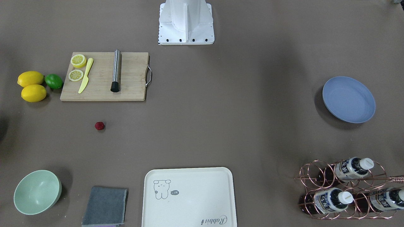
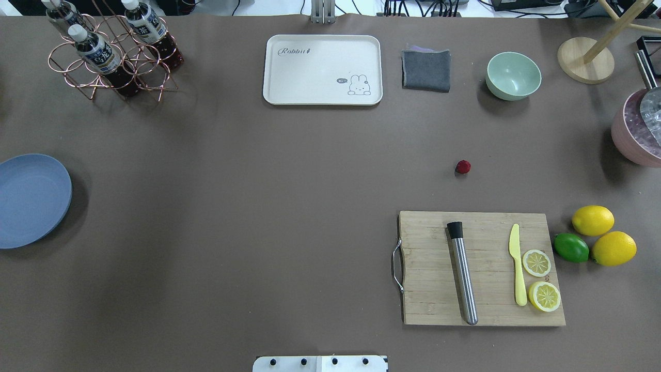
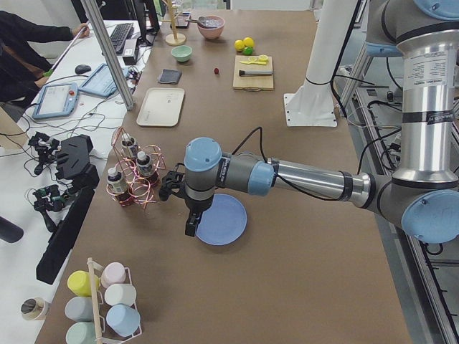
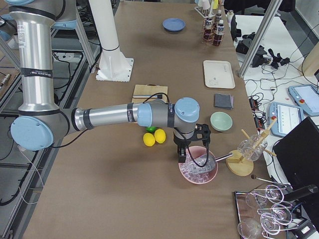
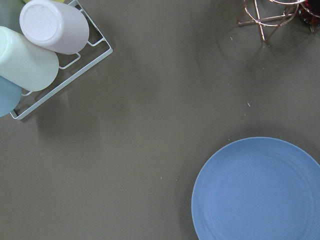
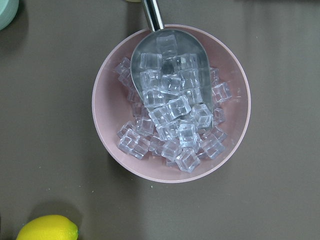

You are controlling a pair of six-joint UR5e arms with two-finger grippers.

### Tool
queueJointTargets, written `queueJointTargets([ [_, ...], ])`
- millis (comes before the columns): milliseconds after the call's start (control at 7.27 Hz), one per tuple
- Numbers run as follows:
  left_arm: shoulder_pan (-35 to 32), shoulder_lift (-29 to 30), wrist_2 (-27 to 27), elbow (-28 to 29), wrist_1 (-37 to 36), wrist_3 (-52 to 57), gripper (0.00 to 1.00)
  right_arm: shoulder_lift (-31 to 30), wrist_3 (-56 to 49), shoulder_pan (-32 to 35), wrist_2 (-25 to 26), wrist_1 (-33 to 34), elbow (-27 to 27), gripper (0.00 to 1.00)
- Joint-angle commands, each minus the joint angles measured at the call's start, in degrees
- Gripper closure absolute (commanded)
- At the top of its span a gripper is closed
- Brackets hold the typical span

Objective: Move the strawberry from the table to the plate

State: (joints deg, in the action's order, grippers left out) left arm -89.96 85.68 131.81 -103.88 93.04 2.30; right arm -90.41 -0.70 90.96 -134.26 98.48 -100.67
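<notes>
The strawberry (image 1: 99, 126) (image 2: 463, 166) lies alone on the brown table (image 1: 221, 126), between the cutting board and the green bowl. The blue plate (image 1: 348, 99) (image 2: 31, 200) sits far off at the table's other end with nothing on it. My left gripper (image 3: 191, 226) hangs above that plate's (image 3: 226, 221) edge; the left wrist view shows the plate (image 5: 260, 192) below. My right gripper (image 4: 183, 155) hovers over a pink bowl of ice (image 6: 171, 102). Both grippers show only in the side views, so I cannot tell whether they are open or shut.
A wooden cutting board (image 2: 483, 268) carries a steel muddler, a yellow knife and lemon halves. Two lemons and a lime (image 2: 571, 247) lie beside it. A green bowl (image 2: 513, 76), grey cloth (image 2: 426, 70), cream tray (image 2: 323, 69) and bottle rack (image 2: 111, 51) line the far edge.
</notes>
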Motion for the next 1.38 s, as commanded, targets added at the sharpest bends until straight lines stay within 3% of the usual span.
queueJointTargets([
  [0, 0.05, -0.07, -0.06, 0.43, -0.14, -0.11, 0.02, -0.2, 0.0, 0.01, -0.12, 0.04, -0.23, 0.0],
  [1239, 0.14, 2.83, -0.23, 3.51, 1.26, 0.85, 0.02, 1.99, 0.35, 0.1, -0.21, 0.48, -0.15, 0.0],
])
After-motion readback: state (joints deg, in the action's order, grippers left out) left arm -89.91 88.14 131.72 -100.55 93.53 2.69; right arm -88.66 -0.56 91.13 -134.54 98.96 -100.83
